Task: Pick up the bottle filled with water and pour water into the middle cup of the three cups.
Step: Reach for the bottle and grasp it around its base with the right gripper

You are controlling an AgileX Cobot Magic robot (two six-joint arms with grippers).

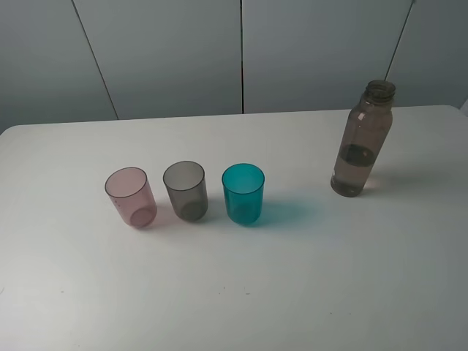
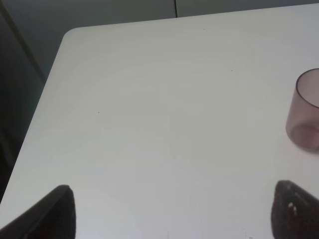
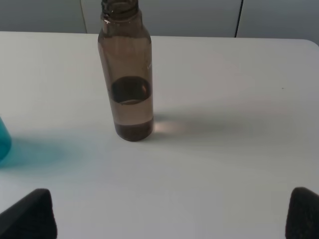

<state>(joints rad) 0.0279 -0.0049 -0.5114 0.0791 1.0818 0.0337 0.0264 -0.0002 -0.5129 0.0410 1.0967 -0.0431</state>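
The smoky brown-grey bottle (image 1: 362, 140) stands upright and uncapped at the right of the white table, partly filled with water. It also shows in the right wrist view (image 3: 125, 74). Three cups stand in a row at the left: a pink cup (image 1: 131, 197), the smoky grey middle cup (image 1: 186, 191) and a teal cup (image 1: 243, 193). No gripper shows in the exterior view. My left gripper (image 2: 172, 214) is open and empty, with the pink cup (image 2: 305, 110) ahead of it. My right gripper (image 3: 172, 214) is open and empty, short of the bottle.
The white table (image 1: 292, 278) has a rounded far-left corner (image 2: 70, 35) and a far edge against grey wall panels. An edge of the teal cup (image 3: 4, 139) shows in the right wrist view.
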